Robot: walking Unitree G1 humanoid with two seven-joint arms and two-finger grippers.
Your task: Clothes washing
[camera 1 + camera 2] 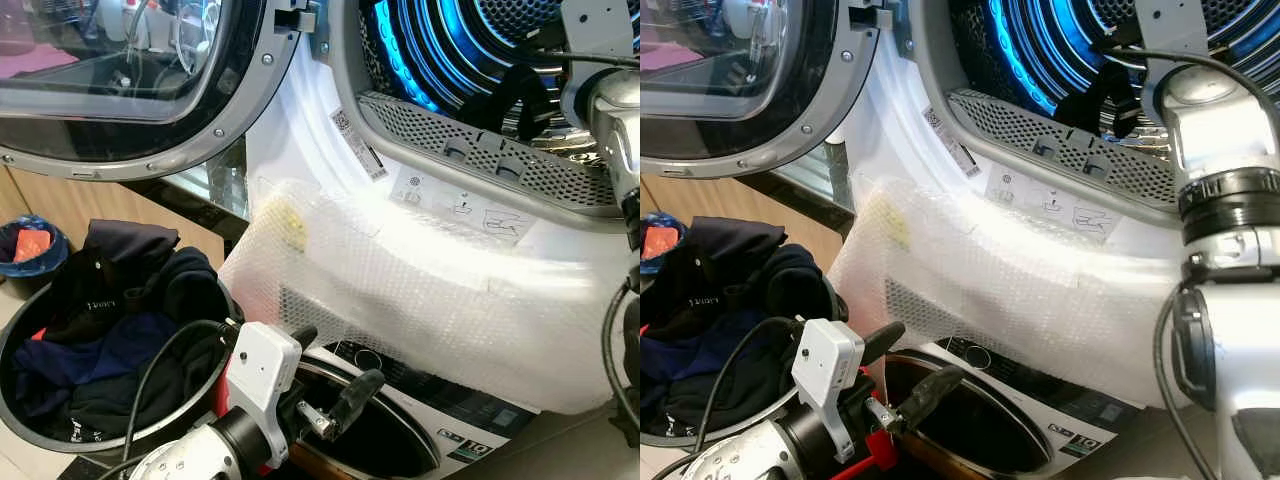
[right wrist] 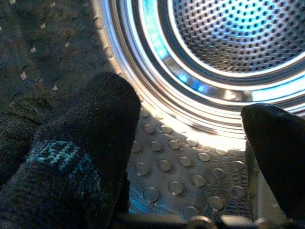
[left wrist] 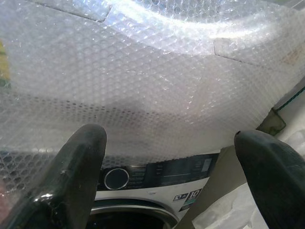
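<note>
Two machines stand stacked before the robot, and the bubble wrap [image 1: 420, 290] draped over the upper one's front serves as landmark. Nearest, below and left of the wrap, the left gripper [image 1: 330, 375] hovers with fingers [image 3: 71, 176] spread apart and empty, just above the lower washer's closed door [image 1: 370, 440]. Left of the wrap, a round black laundry basket [image 1: 20, 410] holds dark clothes [image 1: 110, 320], navy and black, heaped above its rim. Beyond the basket a small blue bin [image 1: 45, 262] contains something orange. Above the wrap, the upper machine's door [image 1: 130, 80] swings open to the left. Farthest, above and right of the wrap, the right arm [image 1: 1220, 180] reaches into the blue-lit drum [image 2: 228, 38]; the right gripper [image 2: 190, 143] is open, with a dark knit garment [image 2: 71, 167] lying over one finger on the drum's studded floor.
</note>
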